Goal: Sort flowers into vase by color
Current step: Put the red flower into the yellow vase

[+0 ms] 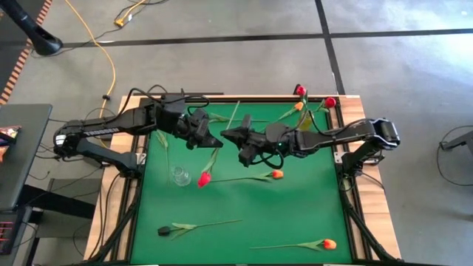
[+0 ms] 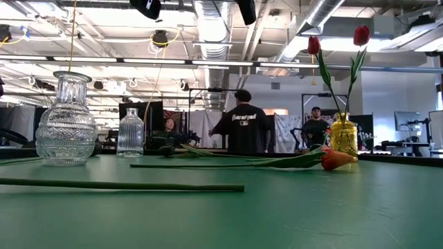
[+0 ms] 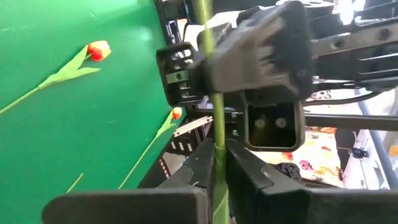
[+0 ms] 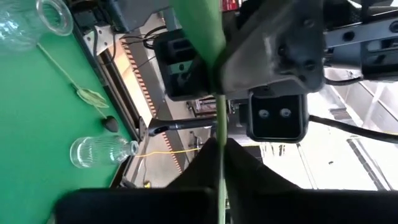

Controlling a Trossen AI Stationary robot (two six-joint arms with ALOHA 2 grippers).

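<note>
High view: left tool (image 1: 216, 140) and right tool (image 1: 225, 134) tip to tip over the middle of the green tabletop (image 1: 295, 214), both clamped on one red tulip (image 1: 204, 178), thin green stem slanting, head hanging low beside a clear vase (image 1: 179, 175). Orange tulips (image 1: 277, 174) flat on the tabletop, one dark tulip (image 1: 164, 231) near the front edge.

Low view: two red tulips (image 2: 361, 34) upright in a yellow vase (image 2: 343, 140), far right.

Left wrist view: stem (image 3: 216, 124) pinched between closed fingers (image 3: 245, 171).

Right wrist view: same stem (image 4: 221, 124) gripped likewise.
</note>
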